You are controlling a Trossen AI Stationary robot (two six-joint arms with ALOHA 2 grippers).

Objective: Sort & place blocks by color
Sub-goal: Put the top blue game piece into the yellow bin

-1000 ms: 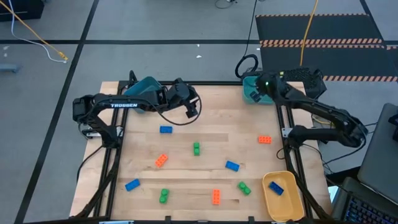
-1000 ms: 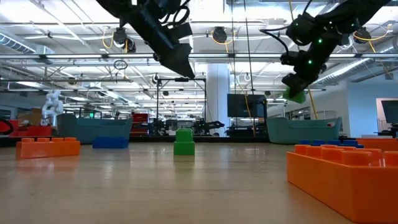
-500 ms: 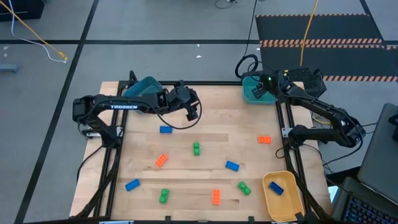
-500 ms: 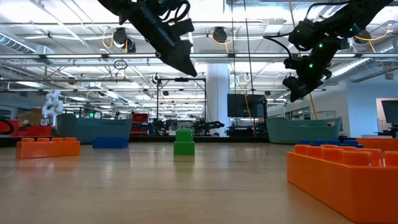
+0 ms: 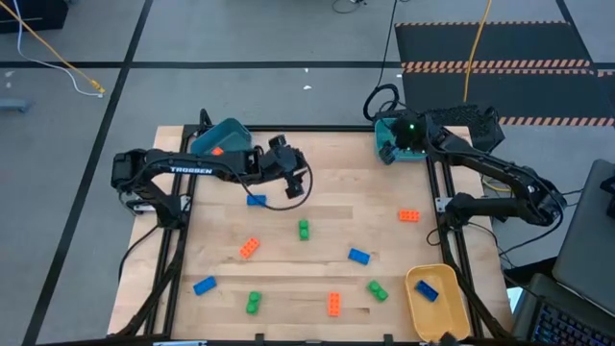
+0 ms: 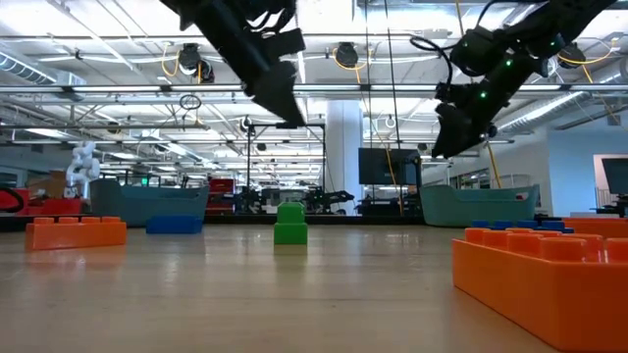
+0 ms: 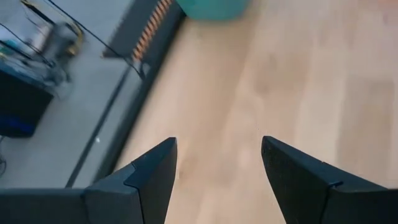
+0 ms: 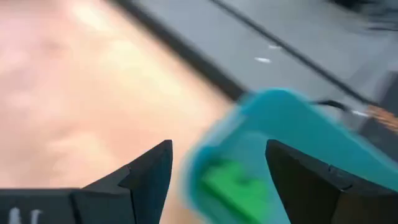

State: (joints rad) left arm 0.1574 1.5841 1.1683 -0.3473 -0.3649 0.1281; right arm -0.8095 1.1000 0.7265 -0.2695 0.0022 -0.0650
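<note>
Small studded blocks lie flat and scattered on the wooden table: blue [image 5: 256,200], green [image 5: 304,229], orange [image 5: 249,247], blue [image 5: 358,256], orange [image 5: 409,215], and several more along the near edge. My left gripper [image 5: 293,183] hangs open and empty above the table, just beyond the blue block. My right gripper [image 5: 392,149] is open and empty over the far-right teal bin [image 5: 384,128]. A green block [image 8: 233,183] lies inside that bin, just past the fingers [image 8: 149,171].
A second teal bin [image 5: 231,130] at the far left holds an orange block [image 5: 217,151]. A yellow bin [image 5: 413,312] at the near right corner holds a blue block [image 5: 427,289]. A black frame rail runs along the table's sides.
My right gripper held a green block over the far-right teal bin a second ago; the block has since left its fingers and now lies in the bin. My left gripper has moved toward the table's near edge, closer to the blue block, uncovering the far-left bin.
</note>
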